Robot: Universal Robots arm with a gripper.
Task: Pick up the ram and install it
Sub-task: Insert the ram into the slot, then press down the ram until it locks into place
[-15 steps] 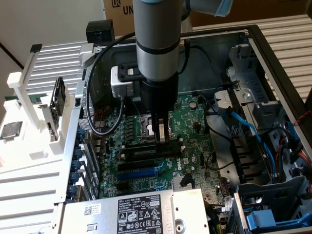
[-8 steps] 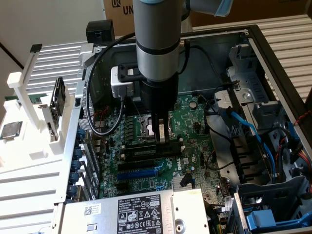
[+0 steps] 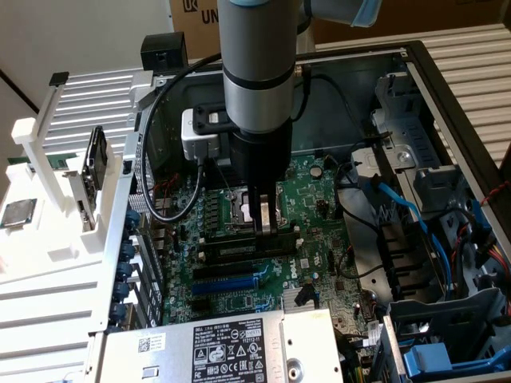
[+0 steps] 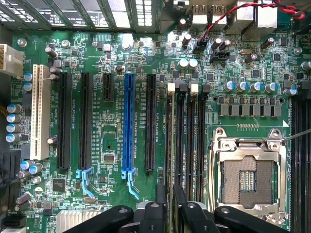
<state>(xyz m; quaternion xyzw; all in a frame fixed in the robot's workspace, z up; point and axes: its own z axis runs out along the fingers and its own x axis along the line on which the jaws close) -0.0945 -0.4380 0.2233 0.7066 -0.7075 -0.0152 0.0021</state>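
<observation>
Open black computer case [image 3: 447,88] with a green motherboard [image 3: 319,199] fills the exterior view. The grey robot arm [image 3: 255,64] comes straight down at frame centre. Its black end effector [image 3: 263,222] sits on the bank of long black memory slots [image 4: 194,141], just beside the empty silver processor socket [image 4: 250,179].

The ram, a thin green circuit-board stick [image 4: 170,141], is seen edge-on in the wrist view. It stands in the memory slot nearest the black expansion slots [image 4: 150,121], directly under the end effector. Cannot tell whether the end effector is pinching it or has let go.

Blue expansion slot [image 4: 129,126] lies further from the socket. White plastic rack [image 3: 48,159] with a square silver chip [image 3: 17,214] stands outside the case at the exterior view's left.
</observation>
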